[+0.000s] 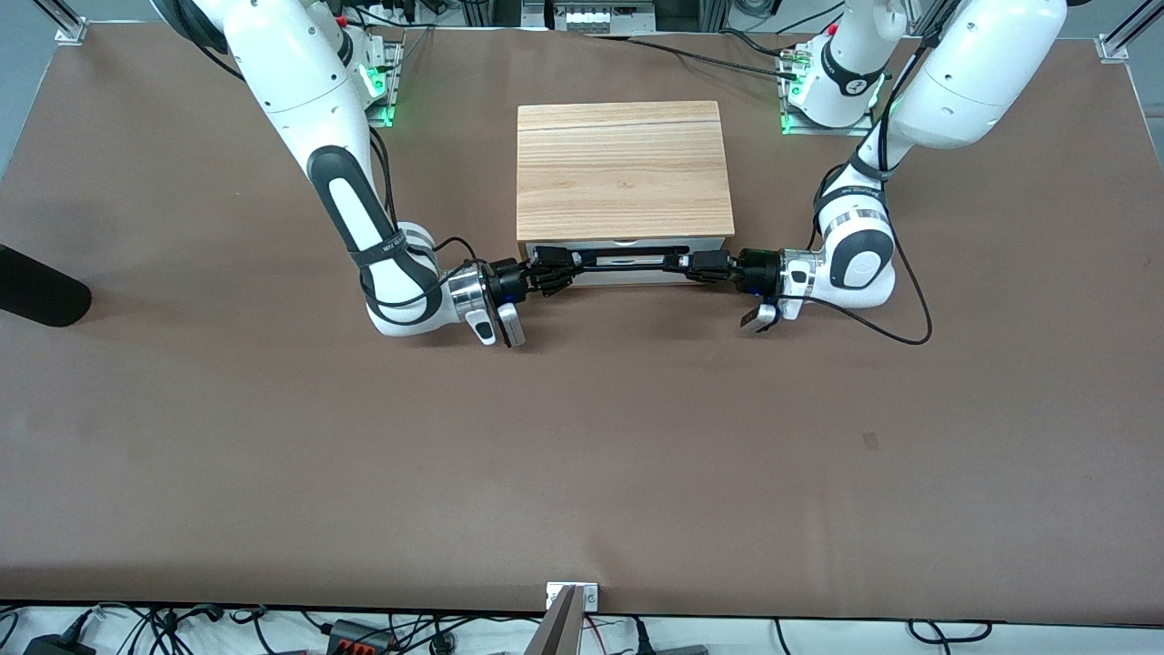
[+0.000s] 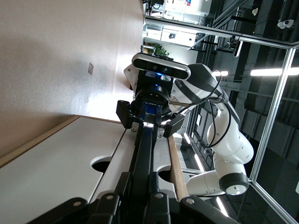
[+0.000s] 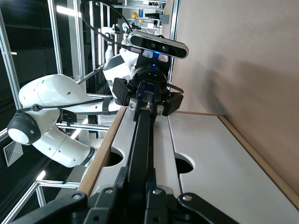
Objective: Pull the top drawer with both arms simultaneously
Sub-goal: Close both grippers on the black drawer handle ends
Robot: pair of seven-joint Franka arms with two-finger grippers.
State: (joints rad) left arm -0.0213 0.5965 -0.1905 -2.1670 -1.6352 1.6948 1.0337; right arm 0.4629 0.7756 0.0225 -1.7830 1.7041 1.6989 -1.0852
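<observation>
The top drawer [image 1: 627, 277] has a white front and a wide black bar handle [image 1: 627, 260], and sits in the light-wood cabinet [image 1: 624, 168]. None of its brown inside shows. My right gripper [image 1: 568, 264] is shut on the handle's end toward the right arm. My left gripper [image 1: 680, 264] is shut on the other end. In the left wrist view my left gripper [image 2: 145, 182] clamps the handle [image 2: 145, 149] over the drawer front [image 2: 125, 158], with the right gripper [image 2: 149, 123] farther along. In the right wrist view my right gripper [image 3: 140, 179] clamps the handle [image 3: 141, 140], with the left gripper [image 3: 148, 105] farther along.
Below the top drawer is a plain white panel [image 2: 56, 158] with its own half-round notch [image 2: 100, 163]. A black object [image 1: 36, 287] lies at the right arm's end of the table. A cable [image 1: 896, 332] trails on the table by the left arm's wrist.
</observation>
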